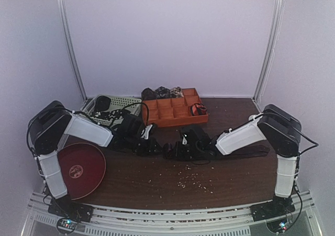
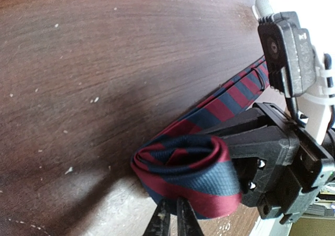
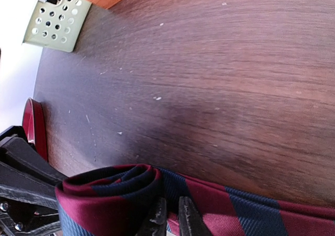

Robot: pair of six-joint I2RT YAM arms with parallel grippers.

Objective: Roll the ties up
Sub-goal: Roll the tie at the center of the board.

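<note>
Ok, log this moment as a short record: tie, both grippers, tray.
tie in work: striped tie, red and navy, one end rolled into a coil, the rest flat on the table
left gripper: shut on the striped tie at the coil
right gripper: opening at the striped tie just beside the coil
orange tray: far side, four rolled ties in compartments
basket: left of the tray

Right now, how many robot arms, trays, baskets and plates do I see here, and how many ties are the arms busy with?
Robot arms: 2, the left arm and the right arm
Trays: 1, the orange tray
Baskets: 1, the pale green basket
Plates: 1, the red plate
Ties in work: 1, the striped tie
Total: 6
</note>
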